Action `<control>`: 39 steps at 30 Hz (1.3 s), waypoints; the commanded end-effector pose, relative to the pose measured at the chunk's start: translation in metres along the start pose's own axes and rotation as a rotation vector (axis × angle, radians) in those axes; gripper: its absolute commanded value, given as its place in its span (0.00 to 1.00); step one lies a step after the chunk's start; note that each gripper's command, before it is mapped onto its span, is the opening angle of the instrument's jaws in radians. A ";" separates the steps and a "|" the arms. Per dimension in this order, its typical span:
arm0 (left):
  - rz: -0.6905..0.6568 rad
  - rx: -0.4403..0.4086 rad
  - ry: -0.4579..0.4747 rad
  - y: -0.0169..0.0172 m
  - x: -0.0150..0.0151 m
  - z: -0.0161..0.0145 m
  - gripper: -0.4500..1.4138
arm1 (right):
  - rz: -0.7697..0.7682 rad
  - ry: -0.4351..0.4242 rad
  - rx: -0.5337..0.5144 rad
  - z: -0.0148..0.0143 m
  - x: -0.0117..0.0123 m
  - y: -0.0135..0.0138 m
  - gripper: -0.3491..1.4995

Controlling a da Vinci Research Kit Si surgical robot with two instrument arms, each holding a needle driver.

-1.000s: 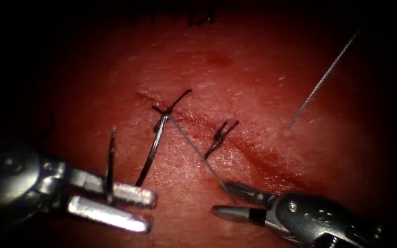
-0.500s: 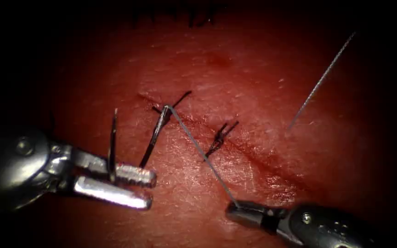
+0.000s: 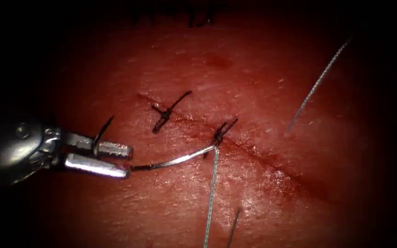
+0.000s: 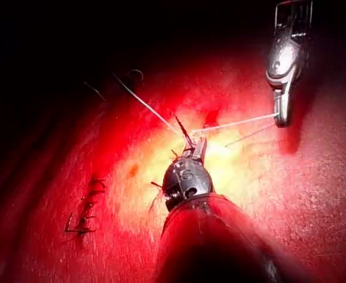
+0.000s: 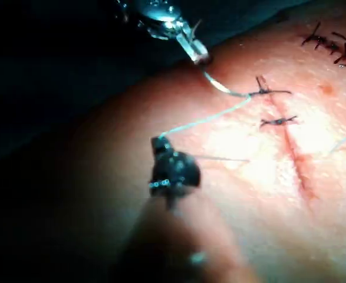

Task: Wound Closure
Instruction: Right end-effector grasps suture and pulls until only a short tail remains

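The left tool [image 3: 116,160] comes in from nine o'clock in the endoscope view, its shaft lying nearly level, left of the cut [image 3: 253,151]. Its fingers [image 3: 95,165] stand narrowly parted at the tips yet pinch the curved needle, whose thread end reaches toward three o'clock to near the lower stitch [image 3: 219,133] on the cut. The needle's other end, short, dark and curved, rises from between the fingers toward twelve o'clock.

From the needle's end by the same stitch its thread [image 3: 211,197] drops straight toward six o'clock. In the right wrist view it ends at the right tool [image 5: 161,144], whose fingers are closed on it. The upper stitch [image 3: 166,112] sits at about eleven o'clock from the lower one. A loose pale strand [image 3: 315,87] lies on the tissue [image 3: 253,69] right of the cut.
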 end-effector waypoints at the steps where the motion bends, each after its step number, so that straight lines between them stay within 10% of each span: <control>1: -0.001 0.000 0.000 -0.0001 -0.0002 0.0006 0.00 | -0.012 0.003 0.003 0.0009 -0.0002 -0.0005 0.00; 2: -0.003 0.003 0.000 -0.0002 -0.0002 0.0005 0.00 | -0.033 0.013 0.001 0.0010 -0.0001 -0.0004 0.11; 3: -0.007 0.010 -0.002 -0.0003 0.0000 0.0003 0.00 | -0.071 0.033 -0.005 0.0010 0.0000 0.0003 0.51; 8: -0.011 0.020 -0.005 -0.0007 -0.0001 -0.0001 0.00 | -0.181 0.063 -0.024 0.0008 -0.0003 0.0031 0.89; 21: 0.009 0.273 -0.022 -0.0064 -0.0005 -0.0058 0.00 | -0.345 0.057 -0.131 -0.0021 -0.0016 0.0085 0.98; 39: 0.013 0.308 -0.004 -0.0064 0.0002 -0.0058 0.00 | -0.386 0.031 -0.276 0.0034 -0.0040 0.0133 0.90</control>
